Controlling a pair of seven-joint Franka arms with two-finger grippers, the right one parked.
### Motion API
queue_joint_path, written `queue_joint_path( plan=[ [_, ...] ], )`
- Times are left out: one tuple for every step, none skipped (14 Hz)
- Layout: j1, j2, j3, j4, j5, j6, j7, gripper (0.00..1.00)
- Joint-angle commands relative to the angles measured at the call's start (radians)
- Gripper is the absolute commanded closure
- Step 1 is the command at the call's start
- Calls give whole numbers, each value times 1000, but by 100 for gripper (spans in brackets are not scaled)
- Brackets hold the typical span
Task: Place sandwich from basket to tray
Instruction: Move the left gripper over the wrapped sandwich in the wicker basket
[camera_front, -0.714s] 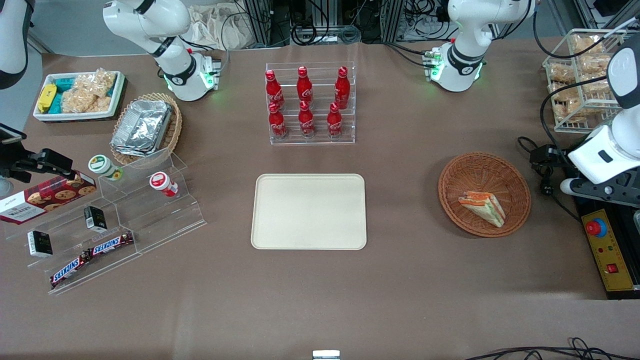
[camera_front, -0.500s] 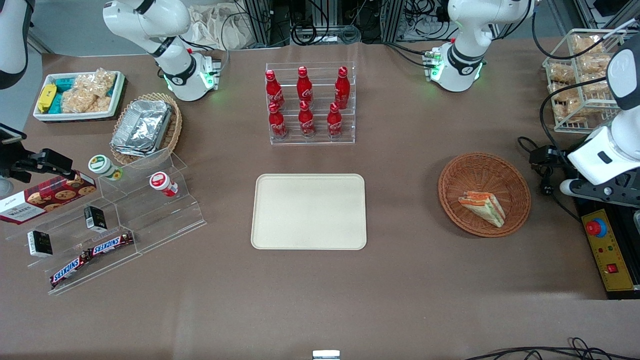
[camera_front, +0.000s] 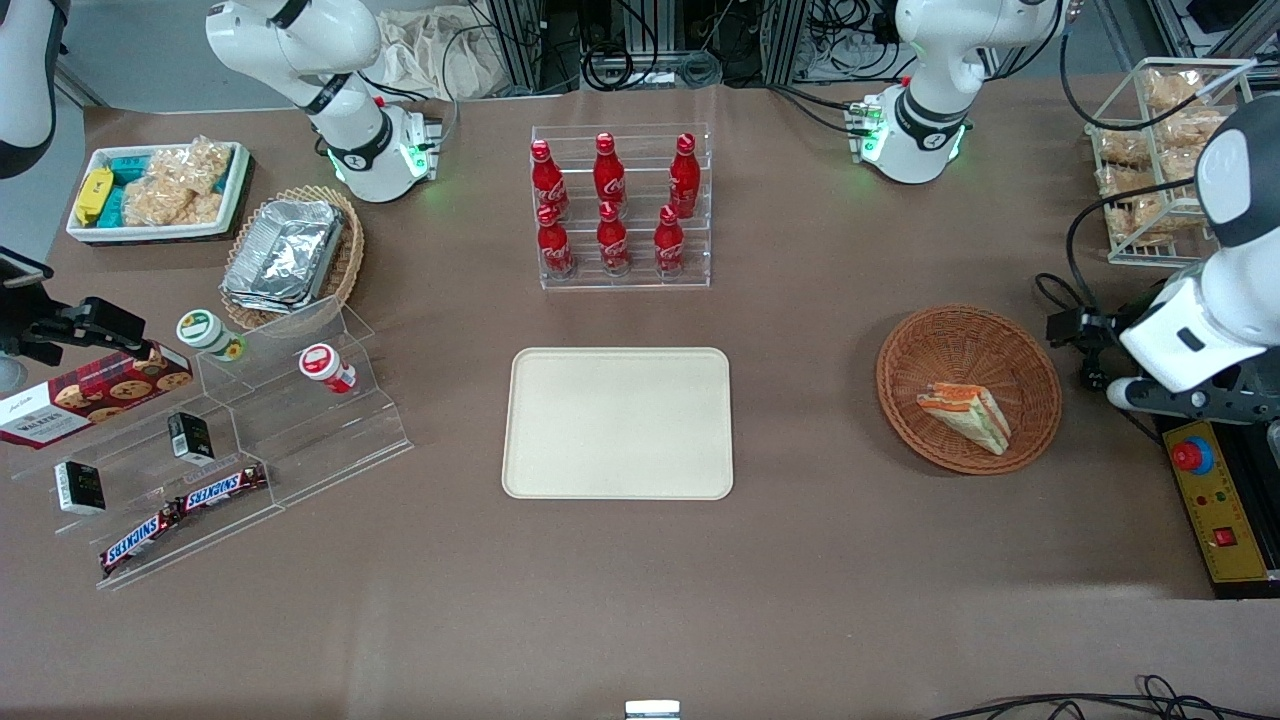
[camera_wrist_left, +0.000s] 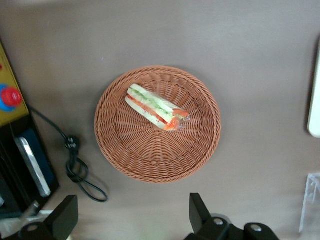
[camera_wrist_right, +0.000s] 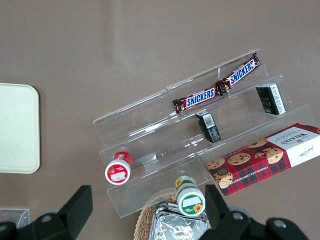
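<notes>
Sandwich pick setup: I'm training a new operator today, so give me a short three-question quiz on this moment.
1. True or false: the sandwich lies in the basket.
2. The gripper is: A) open above the table beside the basket, B) shut on the sandwich, C) over the tray.
3. How many red bottles stand in the clear rack?

Key: 1 true; 2 A; 3 six.

a brown matte table (camera_front: 820, 560) carries a flat beige rectangular tray (camera_front: 617, 423), a round reddish-brown wicker basket (camera_front: 968, 340), and a clear acrylic rack of red cola bottles (camera_front: 620, 210); the left arm's gripper (camera_wrist_left: 132, 220) hangs high above the table beside the basket.
</notes>
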Motion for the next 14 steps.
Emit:
queue_joint_path(
  plan=[
    [-15, 26, 14, -3, -13, -9, -295, 0],
    [-16, 29, 14, -22, -15, -1, -465, 0],
    [-18, 31, 14, -52, -9, 34, -620, 0],
    [-19, 22, 14, -112, 0, 112, -724, 0],
    [-19, 11, 14, -170, 4, 189, -789, 0],
    [-18, 8, 15, -213, 2, 232, -866, 0],
    [-15, 11, 15, -242, 4, 269, -981, 0],
    [-18, 17, 15, -270, 7, 319, -1082, 0],
    [-19, 19, 15, -310, 8, 385, -1176, 0],
    [-21, 23, 14, -347, 8, 448, -1257, 0],
    [-22, 35, 14, -368, 8, 493, -1352, 0],
    [-21, 58, 15, -372, 8, 520, -1433, 0],
    [-22, 83, 15, -367, 8, 545, -1492, 0],
    [-22, 107, 15, -362, 10, 557, -1537, 0]
  ],
)
